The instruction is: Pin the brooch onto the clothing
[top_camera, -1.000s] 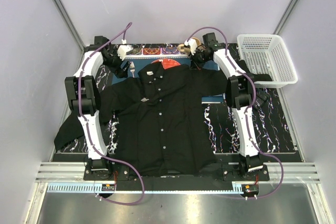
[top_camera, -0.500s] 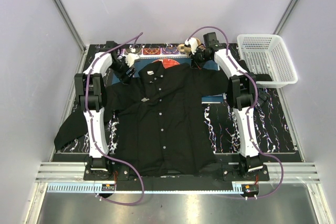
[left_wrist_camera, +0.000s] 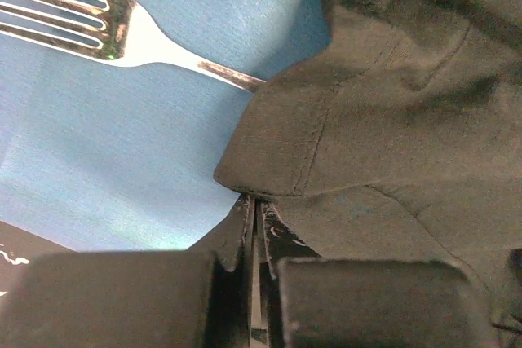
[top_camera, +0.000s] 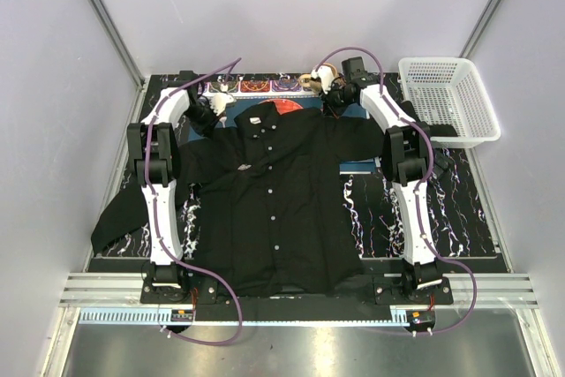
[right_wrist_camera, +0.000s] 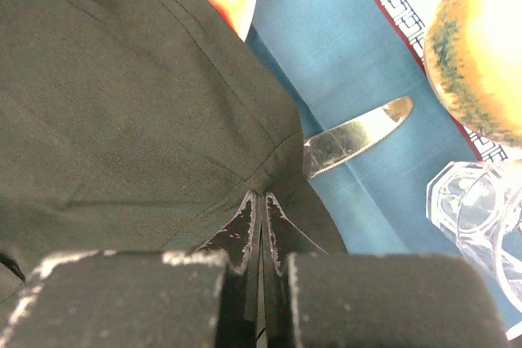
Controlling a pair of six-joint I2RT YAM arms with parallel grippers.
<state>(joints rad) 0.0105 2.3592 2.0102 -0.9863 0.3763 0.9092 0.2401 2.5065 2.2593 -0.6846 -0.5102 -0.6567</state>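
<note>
Top external: where's the brooch (top_camera: pixel 241 166)? /ops
Small whitish bit on the shirt (top_camera: pixel 274 218) chest, my left of the button row. Pinned or just lying there, can't tell. /arms
Grippers? /ops
Left gripper (left_wrist_camera: pixel 254 211) is pressed together on a fold at one shoulder seam, beside a fork (left_wrist_camera: pixel 98 26). Right gripper (right_wrist_camera: pixel 261 201) likewise at the other shoulder, by a knife (right_wrist_camera: pixel 355 132). /arms
Handling? /ops
Shirt's soft and limp, likely to sag and bunch, so I grip at seams. Brooch looks light, rigid, slippery. Take it by the edges. /arms
</note>
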